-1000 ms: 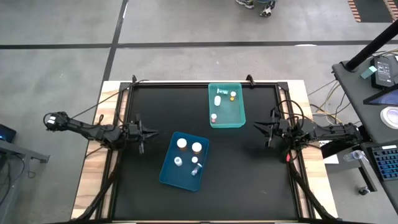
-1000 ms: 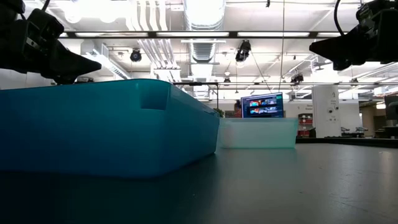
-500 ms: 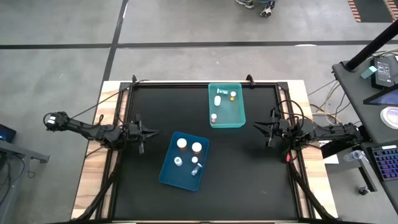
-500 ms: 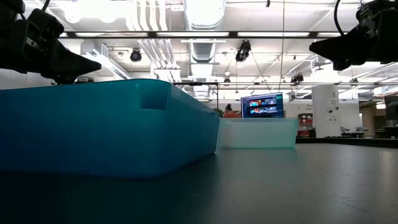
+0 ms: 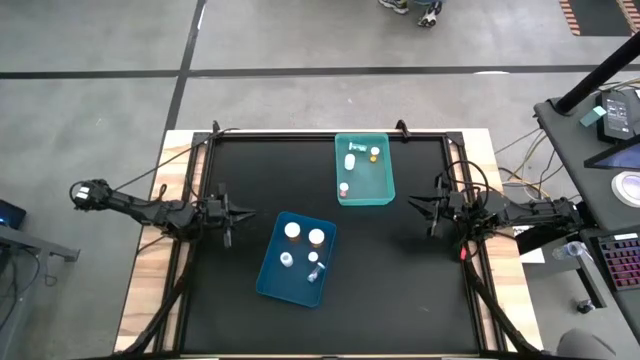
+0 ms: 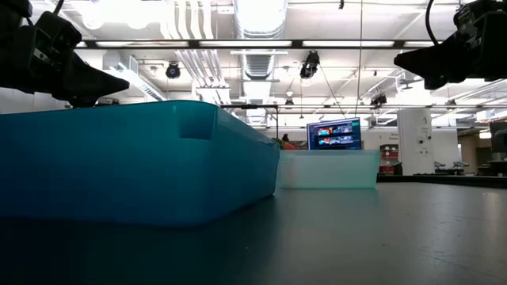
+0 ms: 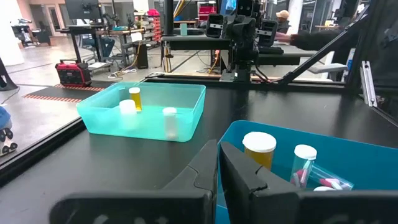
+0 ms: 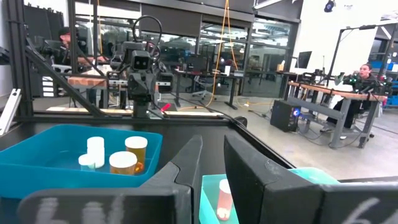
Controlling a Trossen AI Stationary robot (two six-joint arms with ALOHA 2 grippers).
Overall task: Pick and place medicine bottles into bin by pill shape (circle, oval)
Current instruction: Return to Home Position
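Several medicine bottles (image 5: pixel 303 250) with white caps lie and stand in the blue tray (image 5: pixel 270 280) near the table's middle. Three or so more bottles (image 5: pixel 350 160) are in the teal tray (image 5: pixel 386 190) toward the far edge. My left gripper (image 5: pixel 245 213) hovers left of the blue tray, shut and empty; its wrist view (image 7: pixel 218 163) shows an amber bottle (image 7: pixel 259 149) in the blue tray just ahead. My right gripper (image 5: pixel 415 205) hovers right of the teal tray, its fingers a narrow gap apart (image 8: pixel 212 158) and empty.
The black table top (image 5: pixel 400 280) has wooden side strips and a metal frame around it. In the low view the blue tray (image 6: pixel 135 162) stands close and the teal tray (image 6: pixel 329 169) farther back. A desk with a laptop (image 5: pixel 610 150) stands off to the right.
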